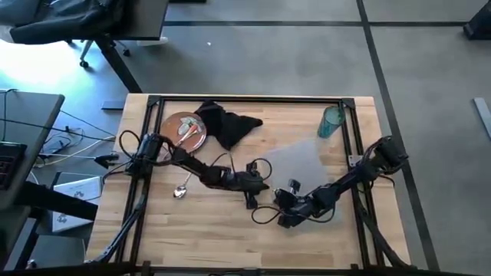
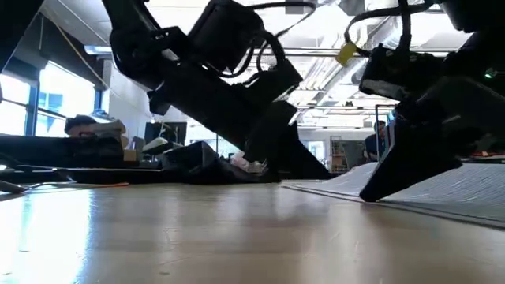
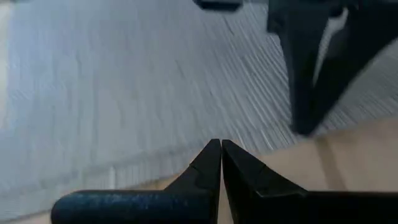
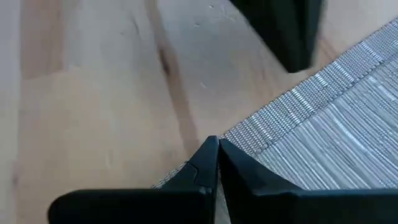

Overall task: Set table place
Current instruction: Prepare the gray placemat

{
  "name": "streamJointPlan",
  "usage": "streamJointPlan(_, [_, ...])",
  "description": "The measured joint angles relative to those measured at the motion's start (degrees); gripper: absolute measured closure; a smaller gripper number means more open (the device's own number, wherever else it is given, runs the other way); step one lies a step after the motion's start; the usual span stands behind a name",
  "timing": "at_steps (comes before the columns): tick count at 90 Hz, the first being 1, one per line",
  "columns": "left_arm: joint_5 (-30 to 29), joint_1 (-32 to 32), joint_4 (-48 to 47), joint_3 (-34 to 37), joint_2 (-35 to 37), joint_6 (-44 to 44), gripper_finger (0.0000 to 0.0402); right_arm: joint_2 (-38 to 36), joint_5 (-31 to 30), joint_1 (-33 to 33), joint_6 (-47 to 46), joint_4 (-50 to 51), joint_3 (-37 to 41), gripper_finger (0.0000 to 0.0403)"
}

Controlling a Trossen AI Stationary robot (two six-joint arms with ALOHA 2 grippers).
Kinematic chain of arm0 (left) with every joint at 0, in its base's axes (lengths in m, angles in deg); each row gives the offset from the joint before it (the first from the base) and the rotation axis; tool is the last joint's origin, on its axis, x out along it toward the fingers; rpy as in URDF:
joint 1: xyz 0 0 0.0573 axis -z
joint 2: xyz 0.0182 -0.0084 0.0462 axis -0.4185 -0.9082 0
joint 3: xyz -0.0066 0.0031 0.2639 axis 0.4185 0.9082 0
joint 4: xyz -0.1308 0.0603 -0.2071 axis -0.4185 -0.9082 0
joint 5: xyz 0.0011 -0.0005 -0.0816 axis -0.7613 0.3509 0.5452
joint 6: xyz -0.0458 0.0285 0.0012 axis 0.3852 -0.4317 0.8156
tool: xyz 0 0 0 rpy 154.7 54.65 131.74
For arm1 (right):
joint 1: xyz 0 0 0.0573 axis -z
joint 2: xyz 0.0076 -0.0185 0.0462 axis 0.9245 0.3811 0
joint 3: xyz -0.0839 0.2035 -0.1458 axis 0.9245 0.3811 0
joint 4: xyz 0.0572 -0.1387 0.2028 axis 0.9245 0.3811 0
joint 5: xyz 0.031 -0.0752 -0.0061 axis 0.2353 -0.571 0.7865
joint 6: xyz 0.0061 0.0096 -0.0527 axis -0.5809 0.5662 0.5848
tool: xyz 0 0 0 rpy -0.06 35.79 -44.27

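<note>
Lying skewed near the table's middle, the placemat, judged light, thin and floppy, is pinched at its near edge by the shut right gripper, corners being the best hold.

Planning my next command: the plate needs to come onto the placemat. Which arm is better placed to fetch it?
Probably left. The left gripper works from the plate's side of the table; the right gripper sits at the placemat's near edge, fingers shut there, farther from the plate.
</note>
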Motion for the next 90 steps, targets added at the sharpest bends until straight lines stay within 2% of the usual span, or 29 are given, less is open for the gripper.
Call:
streamJointPlan(16, [4.43, -0.61, -0.67, -0.09, -1.87, 3.15, 0.0402, 0.04, 0.43, 1.55, 1.86, -1.2, -0.02, 0.0403])
streamJointPlan(37, [1.84, -0.15, -3.14, -0.09, -2.54, 5.35, 0.0402, -0.53, 0.32, 3.55, 3.78, -1.17, -0.09, 0.0403])
streamJointPlan(59, [1.91, -0.2, -4.67, -0.09, -2.56, 4.96, 0.0402, -4.72, -0.56, 6.43, 10.46, 4.95, -3.34, 0.0403])
streamJointPlan(90, [1.9, -0.07, -5.12, -0.04, -2.6, 4.93, 0.0402, -1.36, 3.65, 9.62, 11.96, 7.96, -2.7, 0.0403])
